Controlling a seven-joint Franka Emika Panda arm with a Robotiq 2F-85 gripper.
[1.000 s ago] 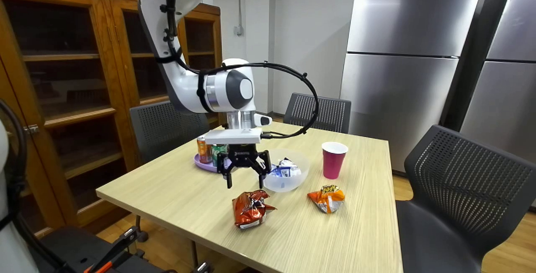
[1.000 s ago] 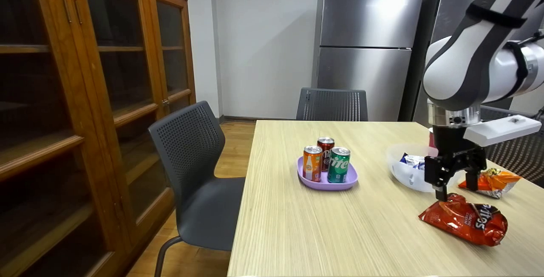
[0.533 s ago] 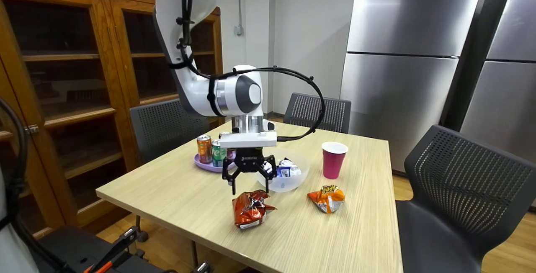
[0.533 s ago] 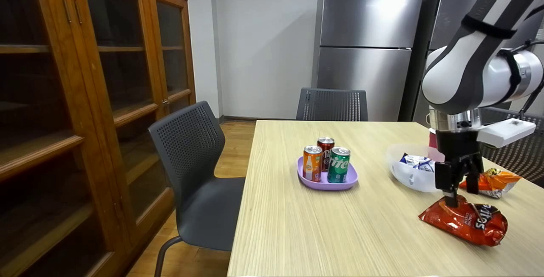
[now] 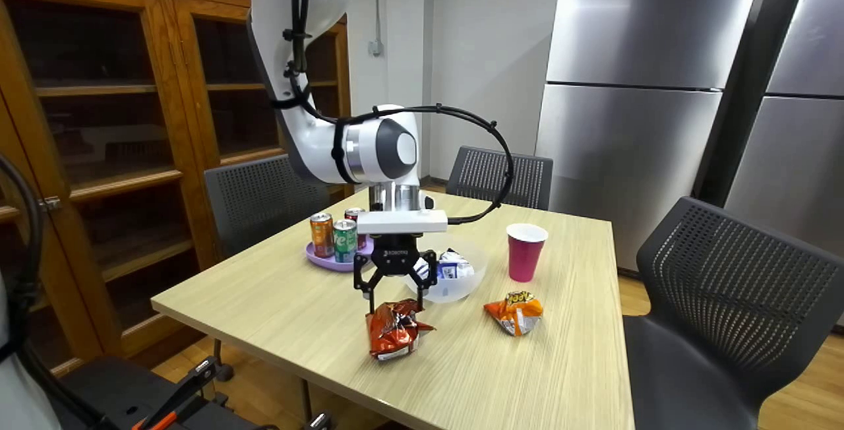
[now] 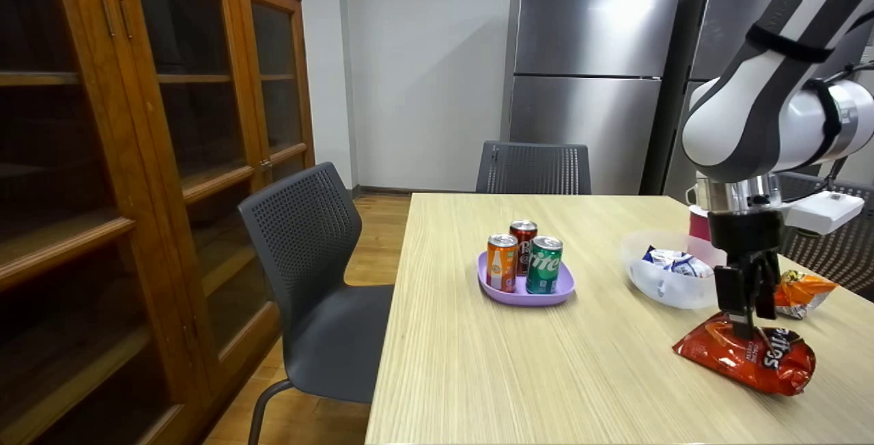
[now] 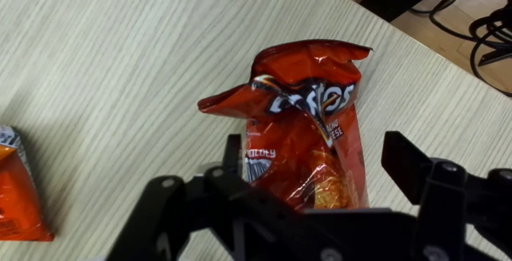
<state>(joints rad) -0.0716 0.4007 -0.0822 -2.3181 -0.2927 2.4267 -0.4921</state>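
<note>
Between fingers (image 7: pixel 406 167): red bag (image 7: pixel 302 133) | only in both exterior views: cans (image 6: pixel 523 251)

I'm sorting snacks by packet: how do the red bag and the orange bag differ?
Colour: the red bag is mostly red with white lettering; the orange bag shows orange and silver.
Position: in the wrist view, the open gripper straddles the red bag; the orange bag lies off to one side.
Both are glossy, crumpled and lying on the table.
</note>
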